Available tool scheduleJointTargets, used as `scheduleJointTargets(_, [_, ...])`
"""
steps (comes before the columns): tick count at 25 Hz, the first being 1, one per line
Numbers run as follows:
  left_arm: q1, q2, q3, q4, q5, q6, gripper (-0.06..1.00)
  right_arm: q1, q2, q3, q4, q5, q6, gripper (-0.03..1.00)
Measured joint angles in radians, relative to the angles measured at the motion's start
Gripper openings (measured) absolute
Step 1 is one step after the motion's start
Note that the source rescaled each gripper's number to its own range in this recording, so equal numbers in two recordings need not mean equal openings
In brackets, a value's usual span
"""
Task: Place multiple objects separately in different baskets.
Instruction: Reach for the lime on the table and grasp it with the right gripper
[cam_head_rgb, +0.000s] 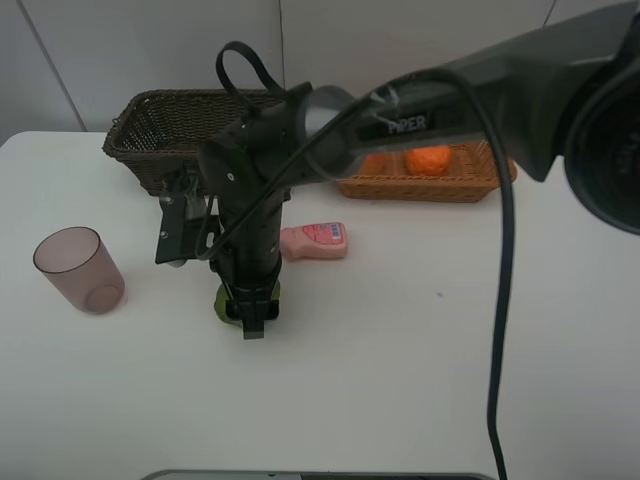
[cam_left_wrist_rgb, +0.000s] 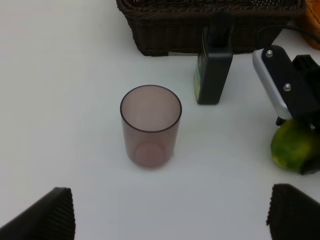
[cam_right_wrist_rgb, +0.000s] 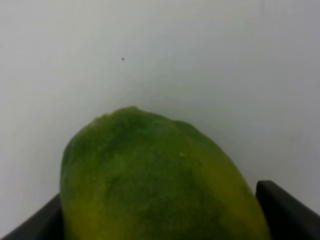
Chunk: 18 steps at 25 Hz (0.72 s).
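My right gripper (cam_head_rgb: 248, 305) reaches across to the left half of the table and is shut on the green oval fruit (cam_head_rgb: 221, 300), which still rests on the table. In the right wrist view the fruit (cam_right_wrist_rgb: 160, 180) fills the space between both fingers (cam_right_wrist_rgb: 287, 212). My left gripper (cam_left_wrist_rgb: 170, 215) is wide open and holds nothing, a short way in front of the upright purple-brown cup (cam_left_wrist_rgb: 150, 125). A black bottle (cam_left_wrist_rgb: 212, 70) stands before the dark brown basket (cam_head_rgb: 150, 130). The pink bottle (cam_head_rgb: 315, 240) lies flat. An orange (cam_head_rgb: 428, 160) sits in the light basket (cam_head_rgb: 420, 188).
The right arm (cam_head_rgb: 400, 125) spans the scene and hides part of both baskets. A second orange-red fruit (cam_head_rgb: 375, 163) peeks out behind it in the light basket. The cup (cam_head_rgb: 80, 270) stands alone at the left. White table lies to the right and front.
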Motion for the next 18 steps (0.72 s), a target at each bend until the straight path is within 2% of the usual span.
scheduleJointTargets(18, [0.0, 0.0, 0.0, 0.0, 0.0, 0.0, 0.99, 0.0, 0.0, 0.0, -0.001, 0.007, 0.0, 0.38])
